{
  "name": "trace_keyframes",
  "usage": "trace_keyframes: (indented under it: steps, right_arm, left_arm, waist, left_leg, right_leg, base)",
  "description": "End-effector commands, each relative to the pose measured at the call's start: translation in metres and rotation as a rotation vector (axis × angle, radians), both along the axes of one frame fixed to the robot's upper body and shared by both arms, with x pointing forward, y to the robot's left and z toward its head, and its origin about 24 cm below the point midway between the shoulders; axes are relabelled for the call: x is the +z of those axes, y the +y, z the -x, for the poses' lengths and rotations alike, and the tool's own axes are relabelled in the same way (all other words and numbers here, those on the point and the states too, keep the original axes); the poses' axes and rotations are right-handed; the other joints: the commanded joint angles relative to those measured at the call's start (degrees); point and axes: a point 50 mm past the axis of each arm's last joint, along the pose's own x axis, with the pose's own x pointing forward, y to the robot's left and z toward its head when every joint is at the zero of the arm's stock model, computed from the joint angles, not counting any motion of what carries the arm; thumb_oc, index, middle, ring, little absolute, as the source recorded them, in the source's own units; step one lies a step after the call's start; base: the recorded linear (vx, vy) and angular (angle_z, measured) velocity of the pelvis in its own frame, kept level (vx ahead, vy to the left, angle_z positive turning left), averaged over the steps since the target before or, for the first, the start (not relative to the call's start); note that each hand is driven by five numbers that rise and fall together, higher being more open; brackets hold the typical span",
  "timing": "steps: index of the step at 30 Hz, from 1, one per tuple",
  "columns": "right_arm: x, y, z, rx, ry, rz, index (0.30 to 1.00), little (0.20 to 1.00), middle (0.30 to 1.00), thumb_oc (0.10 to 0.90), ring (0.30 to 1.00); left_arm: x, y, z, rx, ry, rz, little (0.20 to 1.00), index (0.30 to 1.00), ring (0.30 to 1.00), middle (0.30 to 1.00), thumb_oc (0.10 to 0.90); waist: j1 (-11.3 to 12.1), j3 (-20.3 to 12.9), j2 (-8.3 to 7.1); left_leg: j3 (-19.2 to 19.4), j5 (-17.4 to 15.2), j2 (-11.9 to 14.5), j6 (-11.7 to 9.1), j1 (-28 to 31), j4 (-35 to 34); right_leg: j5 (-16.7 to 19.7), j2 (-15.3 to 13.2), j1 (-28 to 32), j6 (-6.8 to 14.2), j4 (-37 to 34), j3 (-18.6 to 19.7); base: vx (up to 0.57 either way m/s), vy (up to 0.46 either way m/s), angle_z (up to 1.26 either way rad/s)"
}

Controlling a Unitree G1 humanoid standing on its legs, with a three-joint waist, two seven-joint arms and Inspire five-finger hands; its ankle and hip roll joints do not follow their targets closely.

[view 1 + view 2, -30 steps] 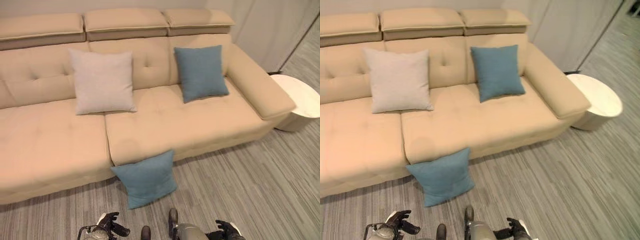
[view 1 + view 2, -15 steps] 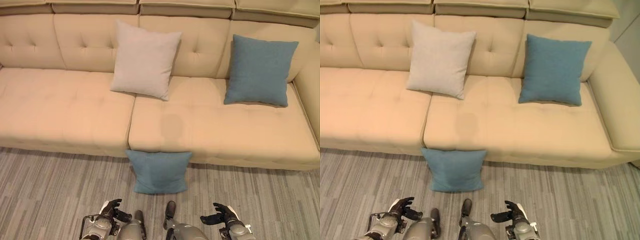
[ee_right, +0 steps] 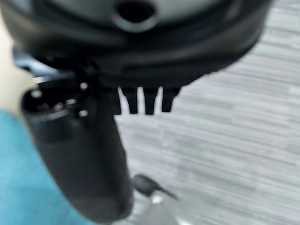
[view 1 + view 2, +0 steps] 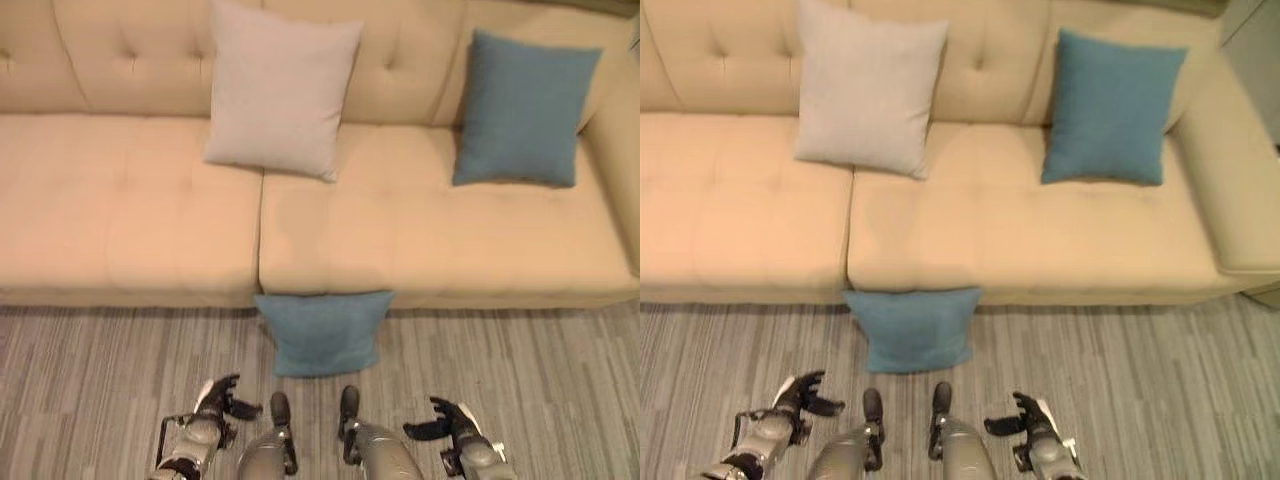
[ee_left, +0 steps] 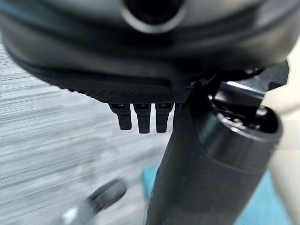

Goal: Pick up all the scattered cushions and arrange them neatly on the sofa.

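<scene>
One blue cushion (image 4: 322, 331) lies on the floor (image 4: 90, 380) against the sofa (image 4: 130, 230) front. Left hand (image 4: 213, 401) and right hand (image 4: 447, 418) hang open, empty — next, reach down and grasp it.

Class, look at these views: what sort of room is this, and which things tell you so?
Most likely a living room or a showroom mock-up of one: a long beige tufted sofa, a grey cushion and a blue cushion propped on it, and grey striped flooring.
</scene>
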Motion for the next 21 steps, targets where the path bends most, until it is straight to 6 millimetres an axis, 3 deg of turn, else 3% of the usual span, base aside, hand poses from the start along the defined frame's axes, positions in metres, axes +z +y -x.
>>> trace_keyframes:
  steps: [1, 2, 10, 11, 13, 14, 17, 21]
  right_arm:
    - [0.034, -0.019, -0.034, -0.038, -0.212, 0.105, 0.900, 0.900, 0.900, 0.800, 0.900]
    - [0.052, -0.017, -0.055, -0.035, -0.301, 0.137, 0.900, 0.900, 0.900, 0.800, 0.900]
    - [0.127, 0.000, -0.122, -0.092, -0.662, 0.211, 0.900, 0.900, 0.900, 0.800, 0.900]
    - [0.128, 0.000, -0.122, -0.092, -0.663, 0.211, 0.900, 0.900, 0.900, 0.800, 0.900]
    - [0.157, 0.006, -0.141, -0.139, -0.783, 0.228, 0.900, 0.900, 0.900, 0.800, 0.900]
    - [0.157, 0.006, -0.141, -0.139, -0.784, 0.228, 0.900, 0.900, 0.900, 0.800, 0.900]
    - [0.187, 0.010, -0.158, -0.215, -0.893, 0.221, 0.900, 0.900, 0.900, 0.800, 0.900]
    - [0.201, 0.012, -0.168, -0.256, -0.921, 0.135, 0.900, 0.900, 0.900, 0.800, 0.900]
  left_arm:
    - [0.018, 0.001, -0.017, 0.065, -0.164, -0.002, 0.900, 0.900, 0.900, 0.900, 0.800]
    - [0.033, -0.003, -0.035, 0.087, -0.250, 0.009, 0.900, 0.900, 0.900, 0.900, 0.800]
    - [0.095, -0.016, -0.097, 0.122, -0.518, -0.003, 0.900, 0.900, 0.900, 0.900, 0.800]
    - [0.095, -0.016, -0.097, 0.122, -0.519, -0.003, 0.900, 0.900, 0.900, 0.900, 0.800]
    - [0.119, -0.020, -0.115, 0.157, -0.608, 0.017, 0.900, 0.900, 0.900, 0.900, 0.800]
    - [0.119, -0.020, -0.116, 0.157, -0.609, 0.018, 0.900, 0.900, 0.900, 0.900, 0.800]
    - [0.148, -0.023, -0.134, 0.197, -0.705, 0.029, 0.900, 0.900, 0.900, 0.900, 0.800]
    - [0.165, -0.023, -0.144, 0.234, -0.755, 0.082, 0.900, 0.900, 0.900, 0.900, 0.800]
  waist:
    - [0.34, 0.41, -0.34]
    - [0.35, 1.24, 0.15]
    - [-0.19, 2.98, 1.28]
    - [-0.22, 2.80, 1.31]
    - [-0.51, 2.64, 2.02]
    - [-0.53, 2.45, 2.06]
    - [-0.56, 1.59, 3.16]
    - [-0.38, 0.07, 3.83]
  left_leg:
    - [-2.08, -6.00, 1.04, -1.87, -3.83, 4.94]
    - [-2.09, -5.92, 1.06, -1.80, -7.81, 6.58]
    - [-2.85, -6.42, 3.28, -1.67, -26.76, 16.72]
    - [-2.89, -6.49, 3.30, -1.67, -27.18, 16.95]
    - [-3.58, -6.92, 3.70, -1.66, -34.80, 21.11]
    - [-3.62, -7.00, 3.71, -1.66, -35.23, 21.35]
    - [-4.53, -7.53, 3.97, -1.67, -44.58, 26.02]
    - [-4.76, -8.24, 3.59, -1.30, -51.83, 29.87]
  right_leg:
    - [-6.25, -0.43, 1.62, 3.39, 1.76, 1.11]
    - [-6.28, -0.82, -2.68, 3.28, 3.74, 1.03]
    - [-6.90, -1.97, -21.57, 2.57, 12.81, 0.79]
    - [-6.97, -1.97, -21.94, 2.56, 13.00, 0.77]
    - [-7.80, -2.38, -29.61, 2.16, 17.35, 1.04]
    - [-7.89, -2.40, -30.02, 2.15, 17.58, 1.04]
    - [-9.32, -2.76, -39.84, 1.59, 23.66, 1.90]
    - [-10.28, -2.69, -47.51, 1.26, 28.29, 2.62]
  base:
    - [-0.06, -0.009, 0.00]
    - [-0.12, -0.017, -0.02]
    - [-0.15, -0.038, 0.03]
    - [-0.10, -0.052, 0.02]
    - [-0.09, -0.042, 0.06]
    - [-0.04, -0.038, 0.07]
    - [-0.02, -0.032, 0.01]
    - [0.00, -0.035, 0.05]
